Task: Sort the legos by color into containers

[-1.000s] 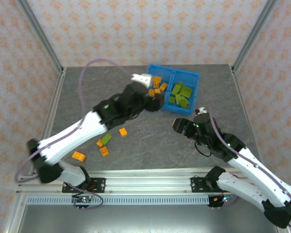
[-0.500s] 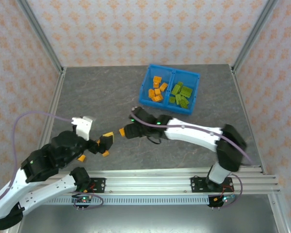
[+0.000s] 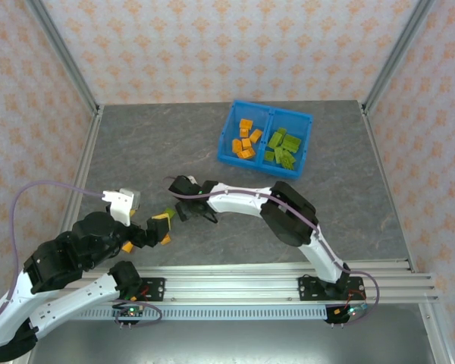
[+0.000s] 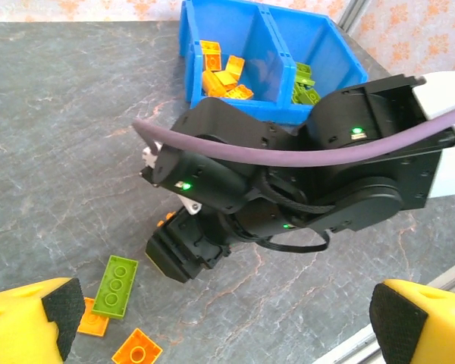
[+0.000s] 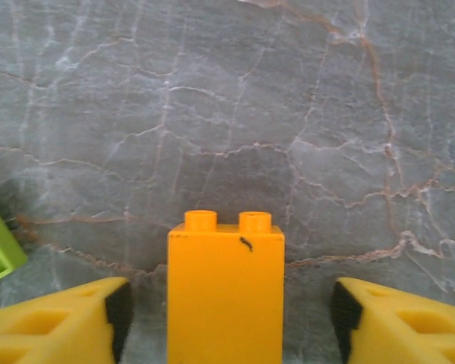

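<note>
Right end effector (image 5: 227,326) is wide and not gripping. The upright orange lego (image 5: 226,282) stands centred between its fingers (image 5: 61,322), with counter (image 5: 288,114) visible on both sides, so no contact. Left end effector (image 4: 227,322) is also wide, holding nothing, and faces the right arm's wrist. A green lego (image 4: 115,286) and two flat orange legos (image 4: 91,318) lie on the counter near the lower-left fingertip (image 4: 38,322). The blue bin (image 3: 254,164) is well apart at the rear, with sorted orange legos (image 3: 245,140) in the left compartment and sorted green legos (image 3: 283,148) in the right.
</note>
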Tool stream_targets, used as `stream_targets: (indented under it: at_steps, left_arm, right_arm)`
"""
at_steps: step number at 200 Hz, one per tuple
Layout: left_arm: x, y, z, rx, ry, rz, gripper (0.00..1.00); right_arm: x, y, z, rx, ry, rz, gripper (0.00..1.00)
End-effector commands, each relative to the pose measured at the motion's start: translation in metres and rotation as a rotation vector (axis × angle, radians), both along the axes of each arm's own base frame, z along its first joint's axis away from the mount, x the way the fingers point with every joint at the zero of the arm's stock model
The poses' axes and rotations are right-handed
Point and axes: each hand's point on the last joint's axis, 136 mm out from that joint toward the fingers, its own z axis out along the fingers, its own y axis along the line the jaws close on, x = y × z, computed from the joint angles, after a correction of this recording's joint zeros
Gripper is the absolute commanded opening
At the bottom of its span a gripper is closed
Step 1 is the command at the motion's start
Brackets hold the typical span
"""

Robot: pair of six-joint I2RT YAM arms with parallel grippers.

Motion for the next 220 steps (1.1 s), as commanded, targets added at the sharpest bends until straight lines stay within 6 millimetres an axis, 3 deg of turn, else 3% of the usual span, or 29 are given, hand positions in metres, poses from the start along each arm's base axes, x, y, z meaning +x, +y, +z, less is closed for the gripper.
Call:
stream_targets:
  at_steps: [1,17,43,55,82,115,146,159,175,203,220]
  left_arm:
    - [-0.004,-0.003,-0.008,0.019,0.041,-0.02,1.0]
    - [-0.004,-0.003,-0.008,0.018,0.04,-0.024,1.0]
    - [-0.006,-0.011,-0.006,0.009,0.035,-0.07,1.0]
    - [-0.009,-0.021,-0.004,0.004,0.025,-0.13,1.0]
    - [-0.013,-0.048,0.002,0.006,0.009,-0.274,1.0]
    - [-0.006,-0.085,0.003,0.008,0.029,-0.389,1.0]
    - [0.005,-0.107,-0.001,0.018,0.037,-0.429,1.0]
    - [0.009,-0.112,-0.001,0.016,0.029,-0.433,1.0]
    - [0.012,-0.115,-0.002,0.016,0.021,-0.43,1.0]
    - [0.015,-0.115,-0.006,0.018,0.023,-0.415,1.0]
    - [0.016,-0.112,-0.009,0.025,0.034,-0.399,1.0]
  right_arm:
    - [0.0,-0.005,-0.013,-0.074,-0.005,-0.009,0.6]
    - [0.0,-0.007,-0.019,-0.083,0.004,-0.03,0.43]
    - [0.001,-0.011,-0.007,-0.055,-0.019,-0.068,0.33]
    - [0.005,-0.013,0.008,-0.02,-0.054,-0.092,0.31]
    - [0.017,-0.031,0.065,0.133,-0.14,-0.181,0.27]
    - [0.032,-0.092,0.128,0.229,-0.268,-0.317,0.28]
    - [0.053,-0.164,0.164,0.247,-0.347,-0.46,0.29]
    - [0.066,-0.189,0.171,0.242,-0.359,-0.507,0.29]
    - [0.085,-0.205,0.177,0.263,-0.356,-0.537,0.29]
    - [0.137,-0.209,0.182,0.308,-0.33,-0.576,0.3]
    - [0.173,-0.205,0.171,0.283,-0.32,-0.601,0.3]
